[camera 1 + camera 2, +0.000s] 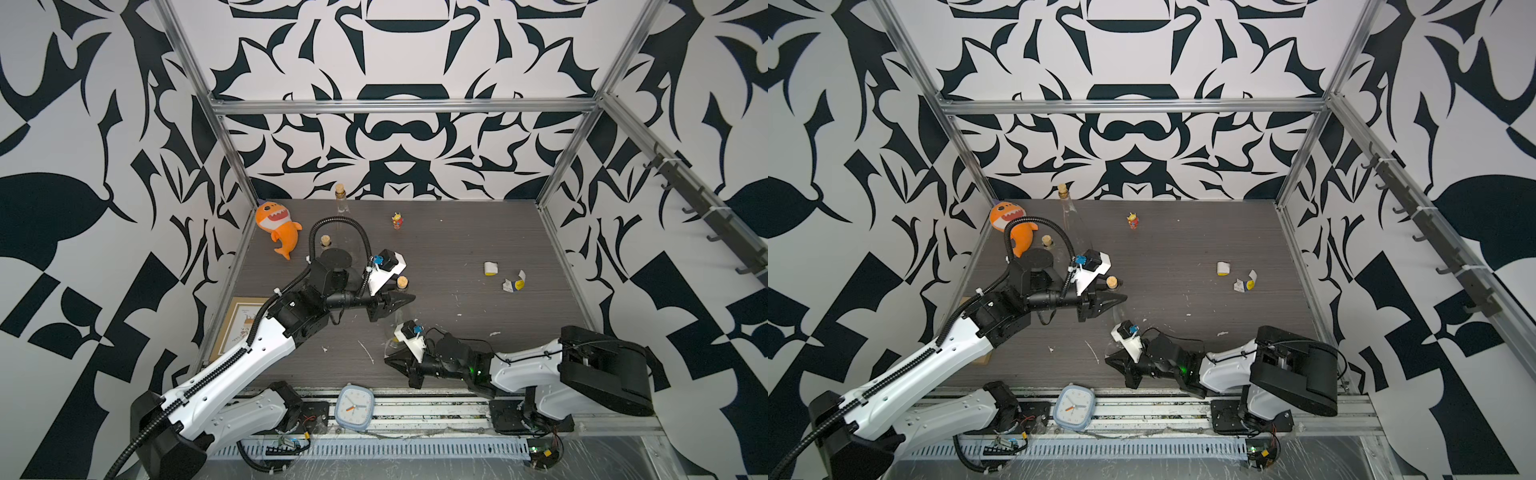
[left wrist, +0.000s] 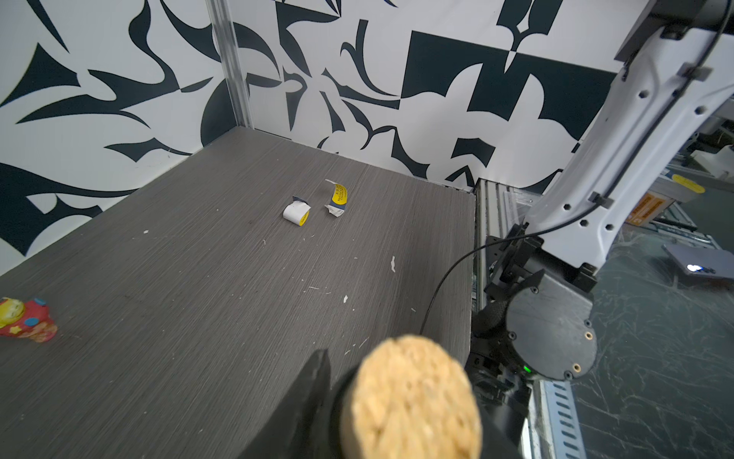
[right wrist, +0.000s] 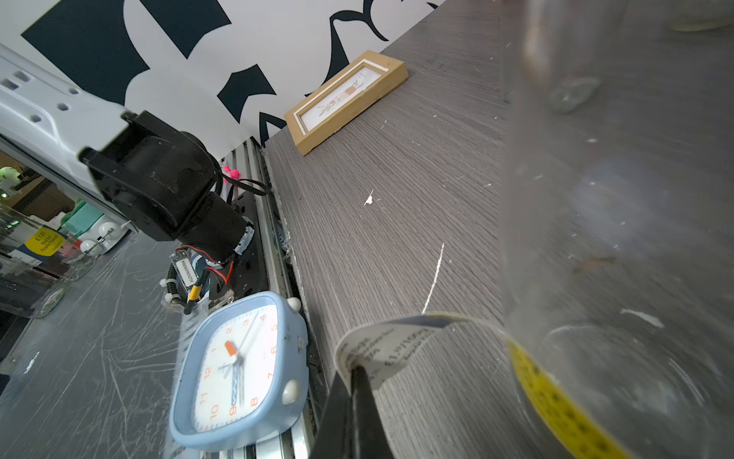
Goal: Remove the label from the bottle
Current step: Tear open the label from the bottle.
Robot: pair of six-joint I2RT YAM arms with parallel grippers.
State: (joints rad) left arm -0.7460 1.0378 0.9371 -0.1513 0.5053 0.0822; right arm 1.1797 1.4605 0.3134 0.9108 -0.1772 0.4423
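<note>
Step in hand: peeling. The right hand pinches the free white end of the label. The left hand is pressed in on the neck of the bottle, just under the cork.

Recommended: keep the neck grip firm so the bottle cannot turn. Draw the label back slowly, low along the glass, not straight outward. A sharp tug risks tearing the paper where it leaves the glass.

Condition of item: clear glass bottle, corked, roughly upright near the front of the grey surface, between the two arms. Whether its base rests on the surface cannot be determined. The label is part lifted. Its printed white end curls free, and the yellow band adheres low on the glass.
</note>
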